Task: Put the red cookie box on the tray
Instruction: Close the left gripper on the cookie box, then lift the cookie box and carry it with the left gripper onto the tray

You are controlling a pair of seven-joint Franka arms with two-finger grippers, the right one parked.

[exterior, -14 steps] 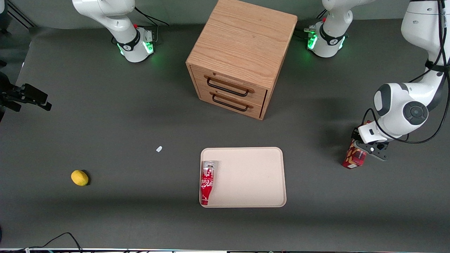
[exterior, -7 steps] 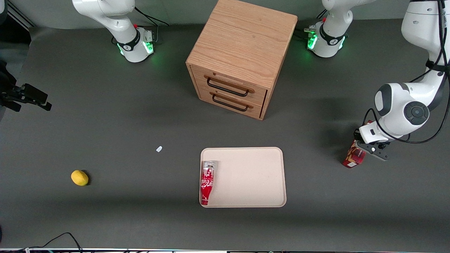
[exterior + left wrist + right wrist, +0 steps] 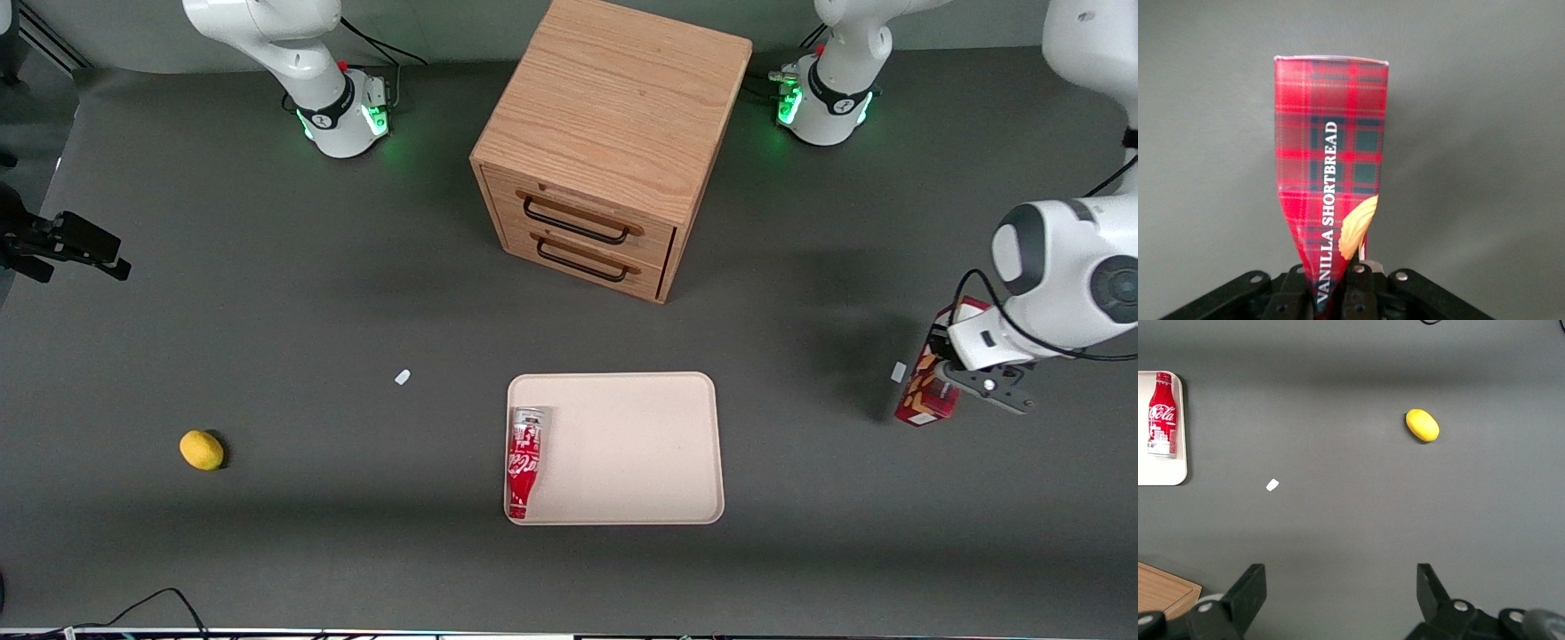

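Observation:
The red cookie box (image 3: 925, 396) is a slim red tartan carton marked "Vanilla Shortbread", at the working arm's end of the table. In the left wrist view the box (image 3: 1331, 153) stands out lengthwise from between the black fingers (image 3: 1363, 283). My left gripper (image 3: 958, 373) is shut on the middle of the box, and it also shows in the left wrist view (image 3: 1337, 283). The pale beige tray (image 3: 640, 444) lies flat in front of the cabinet, well apart from the box, toward the table's middle. Its edge shows in the right wrist view (image 3: 1165, 473).
A red Coca-Cola bottle (image 3: 524, 460) lies in the tray along the rim nearest the parked arm. A wooden two-drawer cabinet (image 3: 613, 133) stands farther from the camera than the tray. A lemon (image 3: 202, 450) and a white scrap (image 3: 403, 377) lie toward the parked arm's end. Another white scrap (image 3: 899, 372) lies beside the box.
My left gripper has moved with the box in it, away from the tray toward the working arm's end of the table. A white scrap now shows where the box was.

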